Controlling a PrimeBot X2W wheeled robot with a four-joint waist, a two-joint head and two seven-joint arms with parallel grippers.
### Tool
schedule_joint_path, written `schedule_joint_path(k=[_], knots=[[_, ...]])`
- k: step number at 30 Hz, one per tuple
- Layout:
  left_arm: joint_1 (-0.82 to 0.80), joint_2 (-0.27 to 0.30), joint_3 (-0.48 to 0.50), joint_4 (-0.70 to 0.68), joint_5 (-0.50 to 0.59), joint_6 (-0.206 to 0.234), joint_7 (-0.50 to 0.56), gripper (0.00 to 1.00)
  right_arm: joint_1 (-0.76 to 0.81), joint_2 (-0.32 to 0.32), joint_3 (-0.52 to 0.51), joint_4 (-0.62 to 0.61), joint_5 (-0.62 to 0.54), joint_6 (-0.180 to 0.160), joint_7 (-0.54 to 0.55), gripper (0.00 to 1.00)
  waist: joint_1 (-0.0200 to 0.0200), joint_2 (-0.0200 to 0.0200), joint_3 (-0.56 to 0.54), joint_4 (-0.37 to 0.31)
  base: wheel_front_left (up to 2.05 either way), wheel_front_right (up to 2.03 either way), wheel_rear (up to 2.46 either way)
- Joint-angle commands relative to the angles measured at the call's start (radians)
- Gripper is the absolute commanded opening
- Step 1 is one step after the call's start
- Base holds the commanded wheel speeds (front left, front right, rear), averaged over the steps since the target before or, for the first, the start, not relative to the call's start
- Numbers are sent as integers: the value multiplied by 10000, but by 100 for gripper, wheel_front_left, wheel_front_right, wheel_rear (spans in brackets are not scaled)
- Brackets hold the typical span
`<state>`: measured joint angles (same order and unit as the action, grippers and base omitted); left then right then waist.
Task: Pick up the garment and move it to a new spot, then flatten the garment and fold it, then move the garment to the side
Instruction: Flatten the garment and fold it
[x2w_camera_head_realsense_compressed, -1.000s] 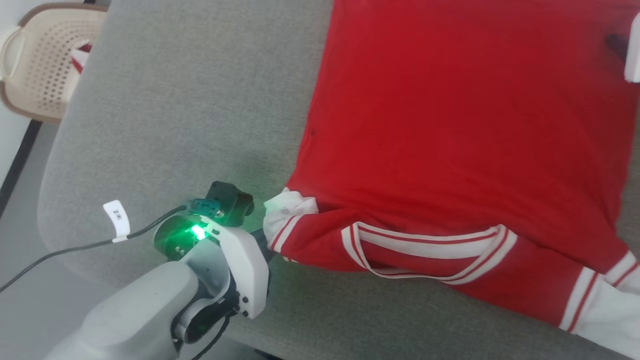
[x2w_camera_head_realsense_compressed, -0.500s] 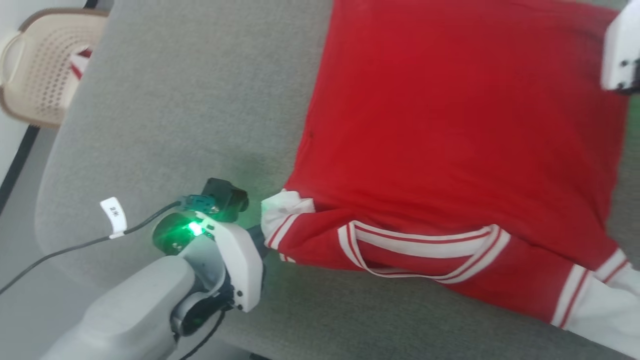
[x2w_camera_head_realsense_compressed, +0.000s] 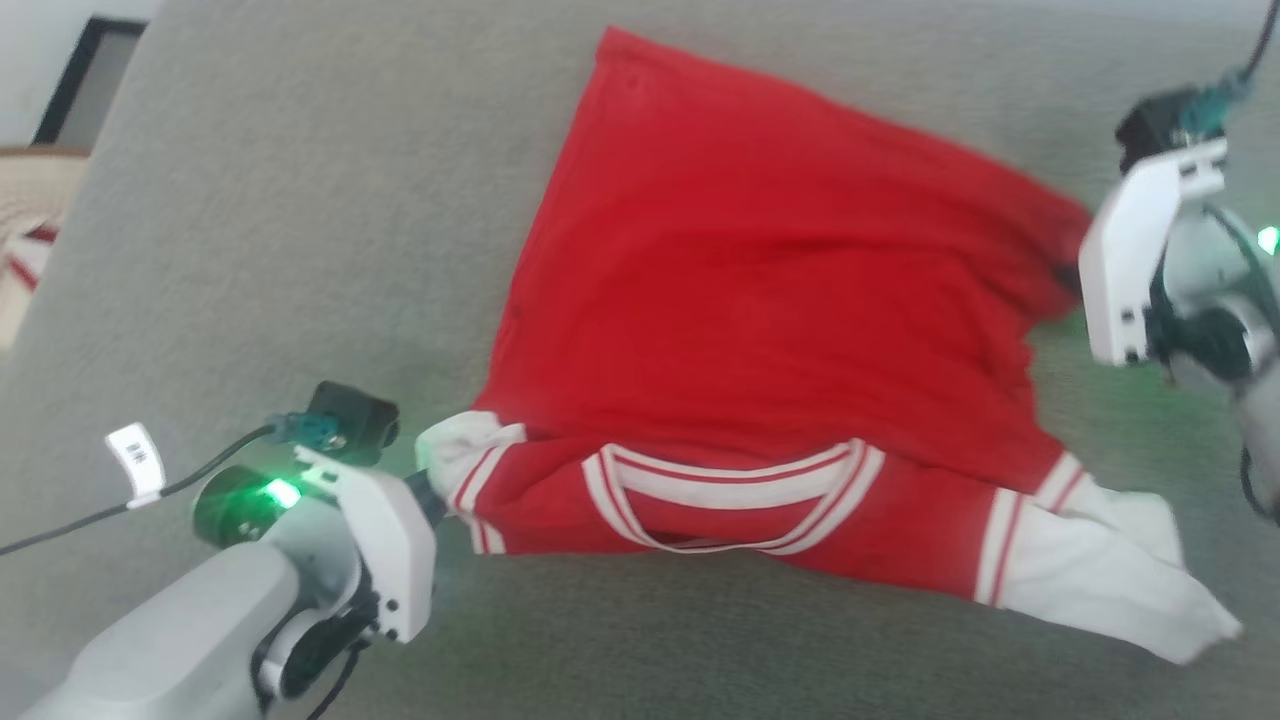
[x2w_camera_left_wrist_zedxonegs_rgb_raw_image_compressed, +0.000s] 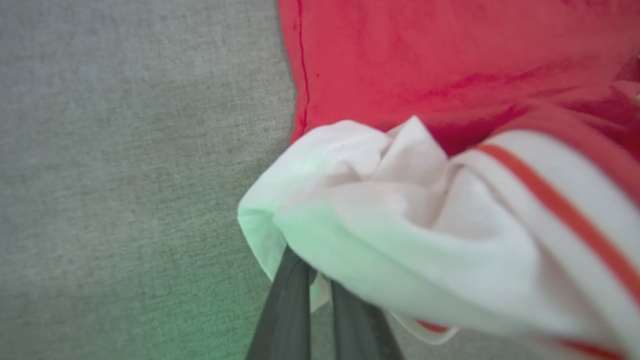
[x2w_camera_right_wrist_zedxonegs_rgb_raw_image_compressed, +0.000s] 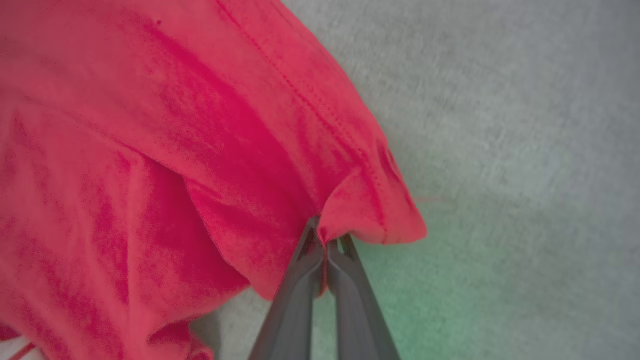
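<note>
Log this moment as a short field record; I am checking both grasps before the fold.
surface: gray fabric surface
garment: red jersey, mostly spread on the surface, striped collar toward the robot
left gripper: shut on the bunched white sleeve at the garment's near left corner
right gripper: shut on a red hem corner, at the garment's right edge in the head view
free sleeve: other white sleeve lies loose at the near right, ungrasped
flatness: creases near both grasps
</note>
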<state>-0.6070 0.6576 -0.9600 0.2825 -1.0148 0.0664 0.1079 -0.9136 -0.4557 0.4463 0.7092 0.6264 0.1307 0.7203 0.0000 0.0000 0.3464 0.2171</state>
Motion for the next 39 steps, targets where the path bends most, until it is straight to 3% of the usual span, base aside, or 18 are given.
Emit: schedule_joint_path(k=[1, 7, 11, 17, 23, 25, 26, 39], knots=[[193, 145, 44, -48, -142, 100, 49, 0, 535, -222, 34, -441, 309, 1, 226, 0, 0, 0, -313, -387, 0, 0, 0], [505, 619, 119, -554, -174, 377, 115, 0, 2668, -1097, -363, -3210, 1187, 1, 1142, 0, 0, 0, -582, -920, 0, 0, 0], [590, 828, 132, -882, -186, 556, 196, 0, 4289, -1256, -1176, -4712, 1244, 1, 1681, 0, 0, 0, -647, -1176, 0, 0, 0], [536, 1010, 132, -1245, -153, 693, 379, 0, 6569, -522, -2705, -6223, 701, 1, 2257, 0, 0, 0, -555, -1356, 0, 0, 0], [410, 1019, 128, -1339, -111, 747, 413, 0, 7619, 489, -3437, -6431, -817, -5, 2141, 0, 0, 0, -395, -1433, 0, 0, 0], [398, 1015, 122, -1341, -124, 747, 423, 0, 7686, 831, -3440, -6569, -1029, 1, 2125, 80, 0, 0, -377, -1461, 0, 0, 0], [392, 1017, 113, -1341, -119, 742, 432, 0, 7668, 918, -3440, -6692, -1105, 3, 2121, 100, 0, 0, -377, -1473, 0, 0, 0], [361, 878, -4, -1493, -57, 747, 436, 0, 6363, 855, -3895, -9420, -1377, 3, 2166, 100, 0, 0, -433, -1182, 0, 0, 0]])
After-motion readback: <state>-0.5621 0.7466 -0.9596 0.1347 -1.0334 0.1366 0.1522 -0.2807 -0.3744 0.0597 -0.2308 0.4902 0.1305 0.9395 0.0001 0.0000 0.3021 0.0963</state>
